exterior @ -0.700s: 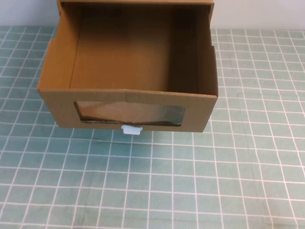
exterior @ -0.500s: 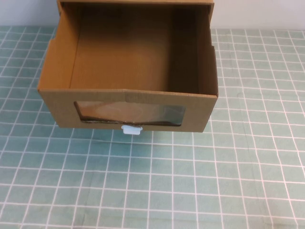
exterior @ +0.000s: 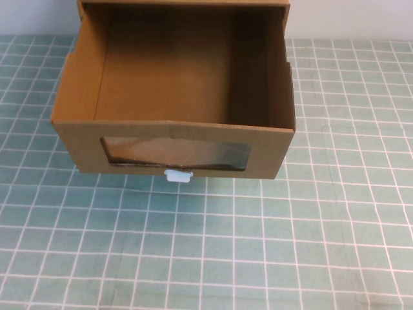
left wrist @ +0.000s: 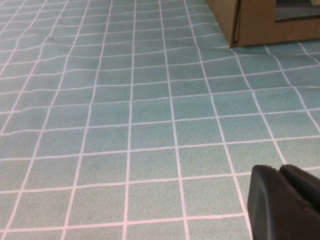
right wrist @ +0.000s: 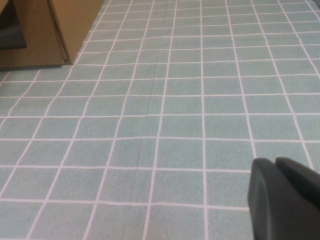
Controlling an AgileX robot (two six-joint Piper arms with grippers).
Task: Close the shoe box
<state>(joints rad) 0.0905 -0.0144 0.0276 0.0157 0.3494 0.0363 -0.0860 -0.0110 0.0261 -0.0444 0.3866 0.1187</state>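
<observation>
The left claw (left wrist: 285,200) hangs low over the bare green grid mat (exterior: 258,245) near the bench's near edge, holding nothing; only a dark finger edge shows, so I cannot tell how far it is open. The right claw (right wrist: 285,197) mirrors it on the other side, likewise empty-handed and its gap unreadable. Both lie well short of the shoe box (exterior: 174,145), which sits toward the far edge, its drawer pulled out toward the near edge (window and white pull tab (exterior: 178,176) facing the robot). The drawer slides far-to-near, so closing probably means pushing its front away; neither arm looks clearly nearer.
</observation>
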